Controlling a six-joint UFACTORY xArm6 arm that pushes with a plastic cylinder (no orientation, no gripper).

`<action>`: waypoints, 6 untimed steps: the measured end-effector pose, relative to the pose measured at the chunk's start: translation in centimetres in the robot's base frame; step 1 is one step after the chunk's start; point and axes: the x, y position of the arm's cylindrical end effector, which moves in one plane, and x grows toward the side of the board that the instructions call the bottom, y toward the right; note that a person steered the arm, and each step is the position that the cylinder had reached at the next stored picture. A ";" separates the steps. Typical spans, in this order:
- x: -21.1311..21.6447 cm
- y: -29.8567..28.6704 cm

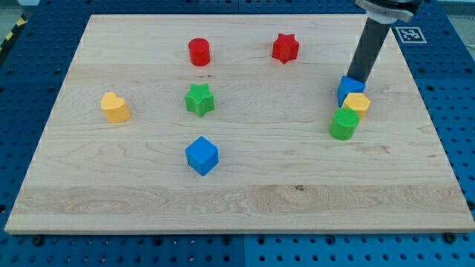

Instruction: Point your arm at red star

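The red star (285, 48) lies near the view's top, right of centre, on the wooden board (237, 200). My tip (358, 77) comes down at the view's right, just behind a blue block (349, 87) and touching or nearly touching it. The tip is about a hundred pixels right of and slightly below the red star. A yellow block (357, 103) and a green cylinder (344, 124) sit tight below the blue block.
A red cylinder (199, 52) stands left of the red star. A green star (199, 99) is at centre left, a yellow heart-shaped block (115, 107) at far left, and a blue cube (201, 155) below the green star.
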 end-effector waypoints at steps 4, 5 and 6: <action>-16.8 -9.8; -16.5 -12.7; -12.1 -12.7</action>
